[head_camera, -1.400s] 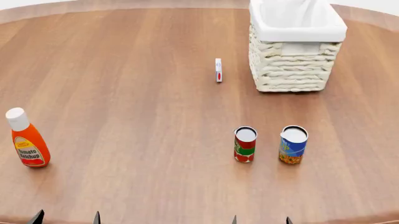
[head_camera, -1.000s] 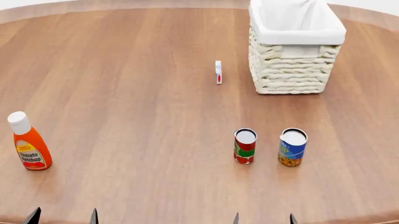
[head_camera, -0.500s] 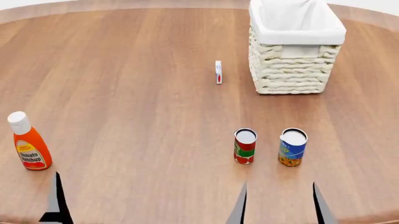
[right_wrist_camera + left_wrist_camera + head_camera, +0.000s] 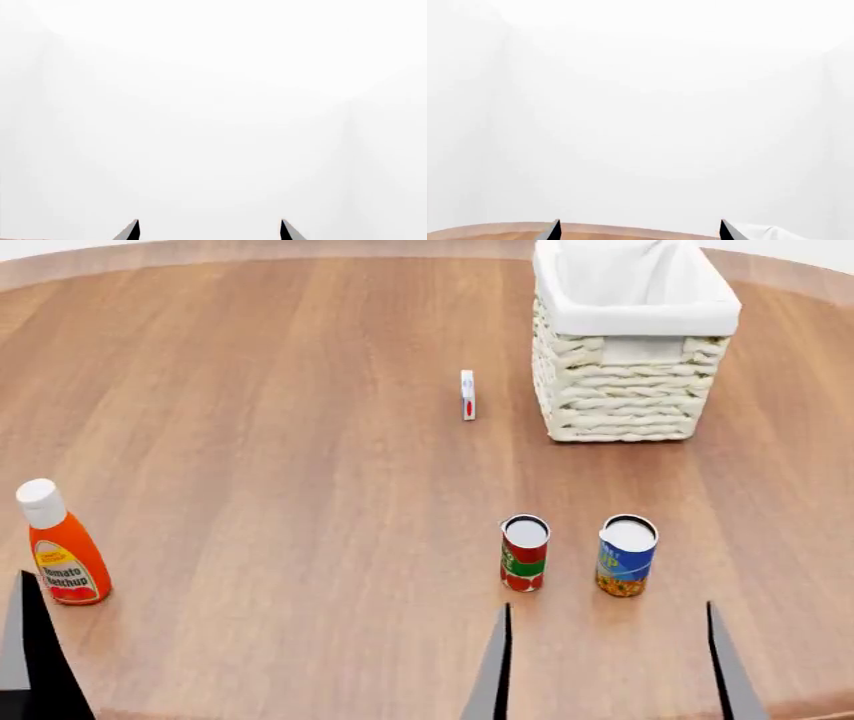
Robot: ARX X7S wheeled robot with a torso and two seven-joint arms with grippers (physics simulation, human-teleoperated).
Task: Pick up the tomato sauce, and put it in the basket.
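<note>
Warm brown wood grain covers the round counter (image 4: 267,440), seen from the head view looking forward and down, with a plain white background beyond its far edge. Going left to right: at the near left edge one dark fingertip of the left gripper (image 4: 34,650) rises into view, and just past it stands an orange ketchup bottle (image 4: 62,558) with a white cap, upright. Near the middle, farther back, a small white card-like box (image 4: 467,394) with red marking stands on edge. Nearer, right of centre, the tomato sauce (image 4: 525,553) stands upright, a small can with a red label, green band and pale top; it is on the counter and untouched, well apart from the basket. Just beside it on the right stands a blue-and-yellow can (image 4: 626,555) of like size, the two close but not touching. Below these cans the right gripper (image 4: 607,665) shows as two dark pointed tips spread wide, jaws released and holding nothing, short of the tomato sauce. At the far right stands the basket (image 4: 627,390), cream woven wicker with a white cloth lining folded over its rim. In the left wrist view the left gripper's two tips also stand spread apart, jaws released, against white background with a sliver of counter edge.
</note>
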